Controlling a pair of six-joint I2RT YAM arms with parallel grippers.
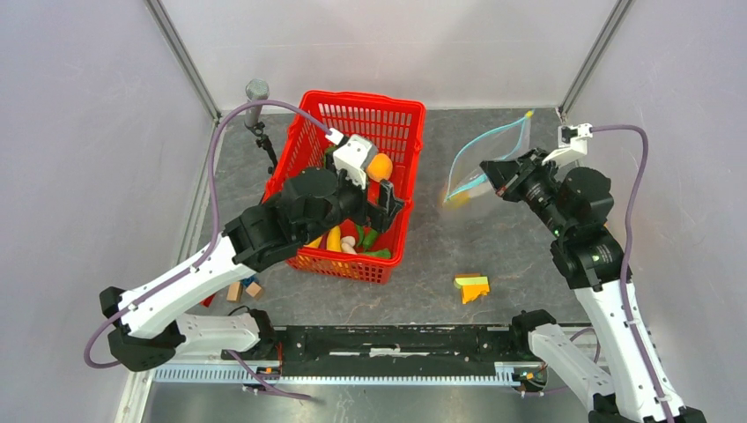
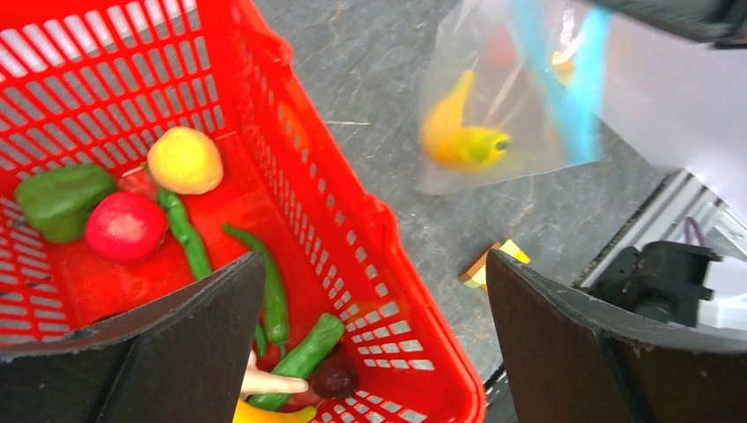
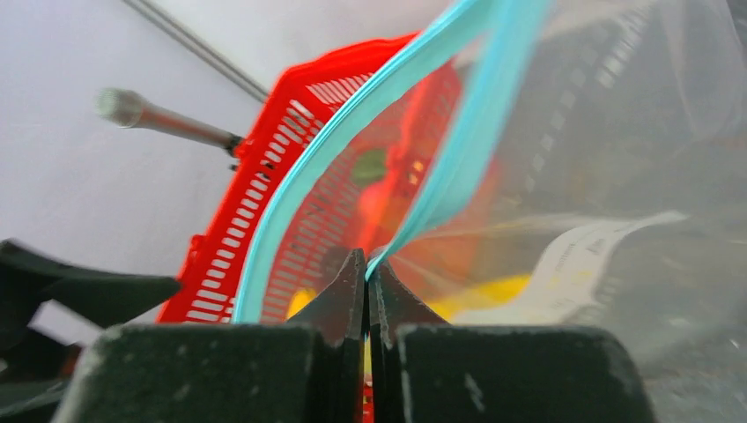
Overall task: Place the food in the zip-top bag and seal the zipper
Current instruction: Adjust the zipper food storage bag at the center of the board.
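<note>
The food lies in a red lattice basket point(image 1: 401, 115): a green pepper point(image 2: 62, 198), a red apple point(image 2: 126, 225), an orange point(image 2: 185, 159), long green peppers point(image 2: 275, 286), a dark eggplant point(image 2: 335, 374), a white mushroom point(image 2: 264, 383) and a banana point(image 2: 264, 414). My left gripper point(image 2: 374, 260) hangs open over the basket's right side, holding nothing. To the right, the clear zip-top bag point(image 1: 502, 150) hangs above the table with a yellow banana point(image 2: 458, 141) inside. My right gripper point(image 3: 370, 264) is shut on the bag's light blue zipper point(image 3: 440, 176), and the mouth gapes open.
A yellow-green-orange block stack point(image 1: 472, 287) lies on the grey table in front of the bag. Small wooden blocks point(image 1: 242, 289) sit left of the basket. A grey stand point(image 1: 257, 92) rises behind the basket's left corner. White walls close in on both sides.
</note>
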